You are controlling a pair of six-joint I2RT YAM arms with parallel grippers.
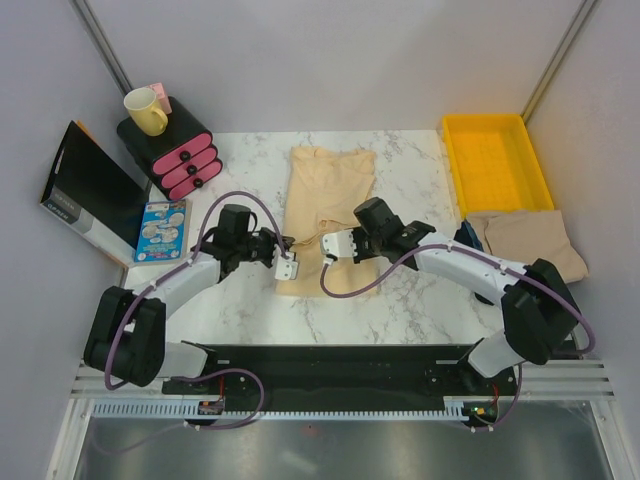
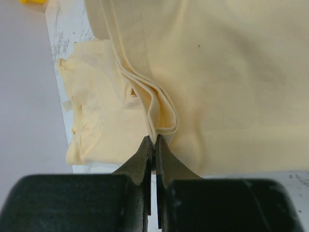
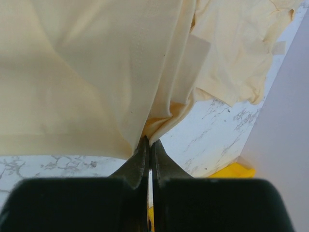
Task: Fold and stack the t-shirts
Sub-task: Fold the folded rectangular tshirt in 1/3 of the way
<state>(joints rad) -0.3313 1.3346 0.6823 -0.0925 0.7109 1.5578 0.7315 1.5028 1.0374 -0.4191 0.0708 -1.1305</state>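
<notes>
In the overhead view the light is bright, even and diffuse, seemingly from above. The marble table shows only faint, soft-edged shadows beside the left arm and right arm, with no glare. The yellow tray is strongly saturated but not blown out.

Both wrist views put a warm yellow cast over the shirt. Its stitching is sharp mid-frame, and a darker shadow sits inside the fold. The left gripper and right gripper are near-black, underexposed and blurred along the bottom edge.
</notes>
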